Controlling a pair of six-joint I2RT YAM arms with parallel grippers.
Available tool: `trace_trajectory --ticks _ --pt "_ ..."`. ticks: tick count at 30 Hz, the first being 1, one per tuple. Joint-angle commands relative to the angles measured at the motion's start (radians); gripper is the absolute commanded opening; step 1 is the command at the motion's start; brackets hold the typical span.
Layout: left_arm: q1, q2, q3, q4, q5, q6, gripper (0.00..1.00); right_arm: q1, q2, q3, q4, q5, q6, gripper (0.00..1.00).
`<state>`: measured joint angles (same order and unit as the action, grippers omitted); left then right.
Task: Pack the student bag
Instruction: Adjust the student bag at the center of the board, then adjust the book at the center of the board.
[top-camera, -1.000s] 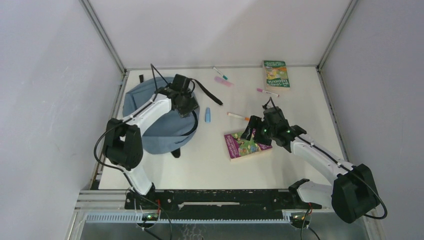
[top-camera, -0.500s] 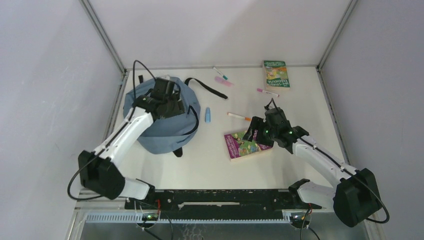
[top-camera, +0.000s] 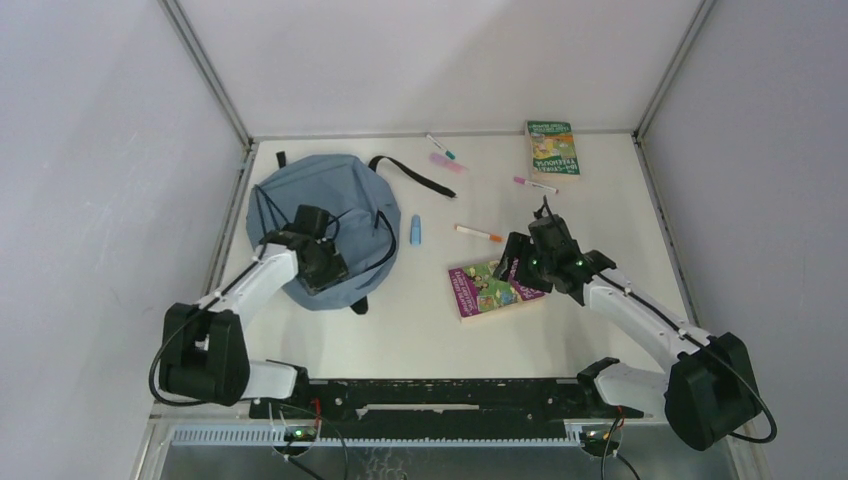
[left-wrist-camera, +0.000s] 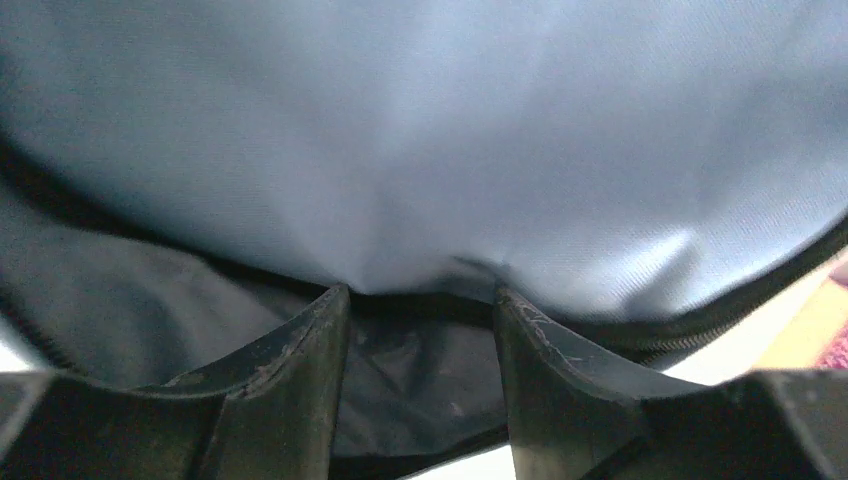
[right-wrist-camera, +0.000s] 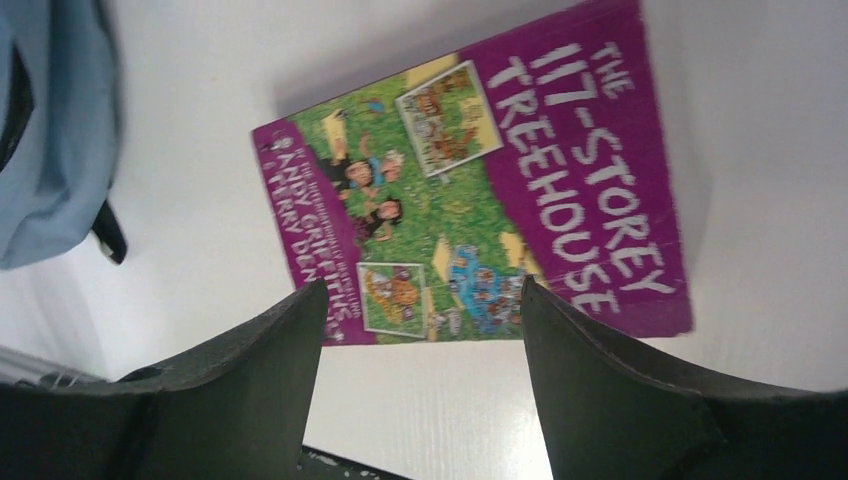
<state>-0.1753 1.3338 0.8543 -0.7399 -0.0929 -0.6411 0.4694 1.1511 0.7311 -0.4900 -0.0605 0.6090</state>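
The student bag is lying flat on the left part of the desk, in the middle left of the overhead frame, its black straps trailing toward the upper centre. The left tool is hanging over the bag's lower edge. In its wrist view the fingers are standing apart, gripping nothing, their tips right at a fold of blue fabric with dark lining showing in the gap.

Just right of the bag a small blue object is lying on the desk. Further right, in the centre of the frame, a purple book is lying face up, and the right tool is hovering over its upper right corner, spread wide and holding nothing.

An orange marker is lying just above that book. Toward the top of the frame a pink marker, a green book, a pink object and a teal-tipped pen are lying scattered.
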Motion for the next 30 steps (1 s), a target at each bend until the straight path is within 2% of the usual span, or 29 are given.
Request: trace_trajectory --ticks 1,6,10,16,19,24,27,30 --pt "-0.137 0.025 -0.019 0.13 0.158 -0.111 0.59 -0.049 0.005 0.042 -0.053 0.107 -0.019 0.79" --pt "-0.291 0.035 0.033 0.141 0.178 -0.194 0.59 -0.123 -0.015 0.037 -0.071 0.121 -0.032 0.79" --pt "-0.353 -0.015 0.104 0.12 0.139 -0.202 0.61 -0.139 -0.018 0.037 -0.077 0.132 -0.029 0.79" --pt "-0.406 -0.158 0.214 0.074 -0.105 -0.071 0.64 -0.144 -0.018 0.022 -0.069 0.152 -0.017 0.79" --pt "-0.47 -0.17 0.227 0.158 -0.09 0.021 0.67 -0.176 -0.018 0.011 -0.061 0.148 -0.018 0.79" --pt "-0.57 0.042 0.333 0.256 0.063 0.11 0.69 -0.232 -0.04 -0.01 -0.052 0.098 0.003 0.79" --pt "-0.61 0.212 0.451 0.265 0.154 0.159 0.8 -0.242 -0.074 -0.03 -0.074 0.094 0.04 0.79" --pt "-0.617 0.365 0.579 0.256 0.221 0.175 0.85 -0.253 -0.133 -0.079 -0.091 0.074 0.086 0.79"
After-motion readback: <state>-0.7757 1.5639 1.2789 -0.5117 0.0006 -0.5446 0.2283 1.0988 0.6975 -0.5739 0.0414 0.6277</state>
